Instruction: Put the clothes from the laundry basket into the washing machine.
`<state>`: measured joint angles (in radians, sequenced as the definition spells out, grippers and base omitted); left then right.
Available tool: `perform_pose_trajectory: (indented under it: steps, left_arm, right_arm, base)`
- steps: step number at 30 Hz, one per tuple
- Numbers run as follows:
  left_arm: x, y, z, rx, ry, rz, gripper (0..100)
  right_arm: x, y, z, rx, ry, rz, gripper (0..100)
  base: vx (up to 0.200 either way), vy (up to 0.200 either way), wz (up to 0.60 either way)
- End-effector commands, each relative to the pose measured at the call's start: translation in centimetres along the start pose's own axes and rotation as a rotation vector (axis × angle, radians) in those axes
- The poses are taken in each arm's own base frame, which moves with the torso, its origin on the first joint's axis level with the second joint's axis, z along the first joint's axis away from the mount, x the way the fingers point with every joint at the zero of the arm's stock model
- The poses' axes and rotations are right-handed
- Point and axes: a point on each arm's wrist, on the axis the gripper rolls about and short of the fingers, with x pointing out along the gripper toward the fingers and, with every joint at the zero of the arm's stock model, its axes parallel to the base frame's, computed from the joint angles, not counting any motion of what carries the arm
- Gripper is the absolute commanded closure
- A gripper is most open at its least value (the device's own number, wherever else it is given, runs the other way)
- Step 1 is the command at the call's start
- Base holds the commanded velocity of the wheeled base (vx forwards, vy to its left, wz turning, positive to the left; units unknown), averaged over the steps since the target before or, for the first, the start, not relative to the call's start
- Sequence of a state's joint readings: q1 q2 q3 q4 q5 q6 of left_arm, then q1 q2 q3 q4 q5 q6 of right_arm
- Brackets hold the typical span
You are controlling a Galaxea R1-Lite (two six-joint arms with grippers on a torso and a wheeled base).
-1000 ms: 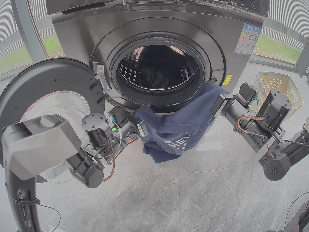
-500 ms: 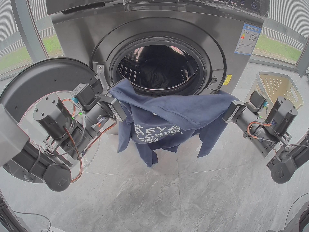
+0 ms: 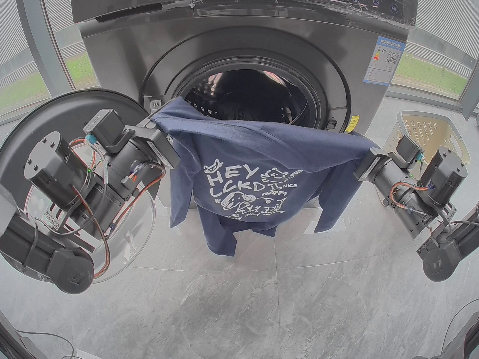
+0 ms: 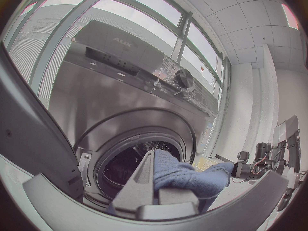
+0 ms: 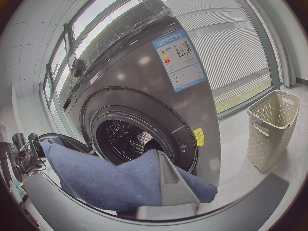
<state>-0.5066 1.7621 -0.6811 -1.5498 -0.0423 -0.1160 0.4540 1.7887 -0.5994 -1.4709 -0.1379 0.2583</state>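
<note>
A navy T-shirt (image 3: pixel 249 175) with white print hangs spread out in front of the washing machine's round opening (image 3: pixel 249 100). My left gripper (image 3: pixel 158 134) is shut on its left shoulder, my right gripper (image 3: pixel 366 159) is shut on its right shoulder. The cloth is stretched between them at the level of the opening's lower rim, and its hem and sleeves dangle toward the floor. Dark clothes lie inside the drum (image 3: pixel 239 103). In the left wrist view the shirt (image 4: pixel 179 175) bunches against a finger (image 4: pixel 142 177). In the right wrist view the shirt (image 5: pixel 106 180) drapes beside a finger (image 5: pixel 173 183).
The washing machine's door (image 3: pixel 65 125) stands swung open on the left, behind my left arm. A beige laundry basket (image 3: pixel 434 130) stands on the floor at the right of the machine, also the basket (image 5: pixel 272 129) in the right wrist view. Grey tiled floor (image 3: pixel 259 295) lies below the shirt.
My left gripper has risen, and both grippers have drawn apart with the shirt. It hung bunched below the opening a second ago; now it is stretched wide in front of it, print facing me.
</note>
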Motion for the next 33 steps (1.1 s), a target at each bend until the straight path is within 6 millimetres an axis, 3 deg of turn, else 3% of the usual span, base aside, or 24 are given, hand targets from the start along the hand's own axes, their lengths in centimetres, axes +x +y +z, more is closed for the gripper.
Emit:
perform_pose_trajectory:
  steps: [1, 15, 33]
  left_arm:
    - [0.0, -0.2, 1.4, -0.001, -0.043, -0.007, 100]
    - [0.1, -0.2, 1.3, 0.000, -0.042, -0.006, 100]
    - [0.0, -0.7, 0.9, -0.007, -0.029, -0.021, 100]
  right_arm:
    - [-0.1, 0.1, -0.1, 0.001, 0.002, 0.004, 100]
    - [-0.1, 0.7, 1.7, -0.063, -0.103, 0.030, 100]
    - [-0.1, 0.7, 1.8, -0.060, -0.106, 0.031, 100]
  base:
    - [0.000, 0.000, 0.00]
    - [0.000, 0.000, 0.00]
    - [0.000, 0.000, 0.00]
